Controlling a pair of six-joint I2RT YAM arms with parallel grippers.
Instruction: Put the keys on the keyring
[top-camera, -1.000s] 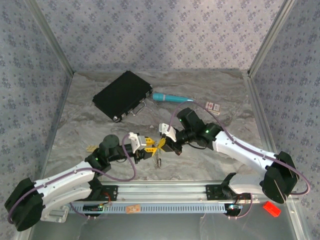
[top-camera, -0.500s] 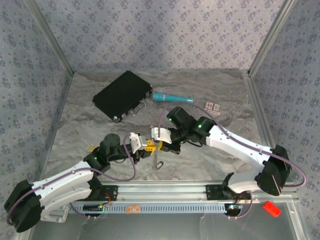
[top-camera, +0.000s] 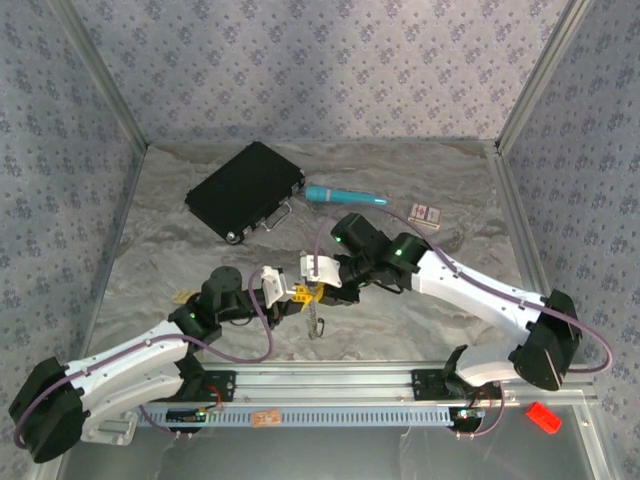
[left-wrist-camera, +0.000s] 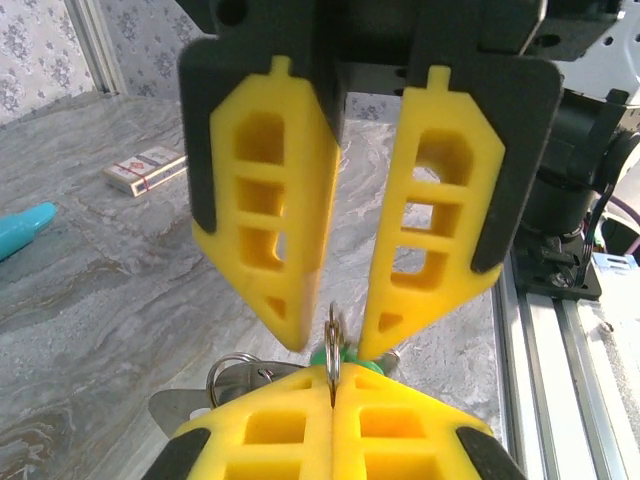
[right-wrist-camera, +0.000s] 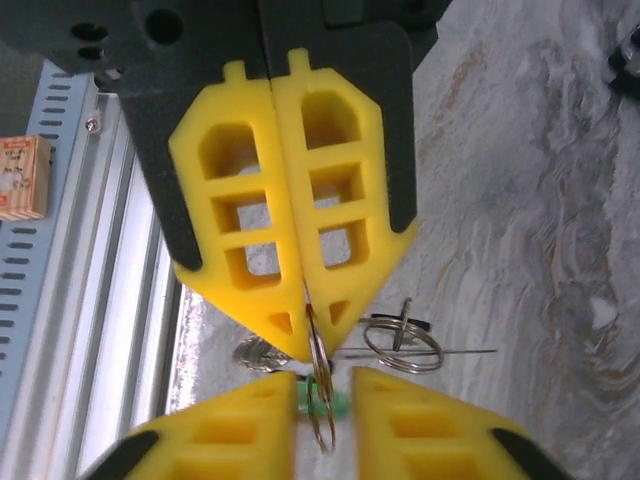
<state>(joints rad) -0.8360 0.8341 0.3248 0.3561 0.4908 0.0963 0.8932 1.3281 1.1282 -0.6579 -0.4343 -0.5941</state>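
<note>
We pinch the keyring (left-wrist-camera: 332, 330) in our left end effector (left-wrist-camera: 333, 395); the right end effector (right-wrist-camera: 324, 385), parted, should next regrip the green key (right-wrist-camera: 338, 403)

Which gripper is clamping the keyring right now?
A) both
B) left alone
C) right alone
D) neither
B: the left gripper has its jaws shut on the keyring, while the right gripper has its jaws apart on either side of it.

The keyring (left-wrist-camera: 332, 332) is shiny metal, the fingers (right-wrist-camera: 240, 200) of the left gripper (right-wrist-camera: 308, 338) matt plastic, the table (right-wrist-camera: 520, 200) perhaps smooth laminate.
</note>
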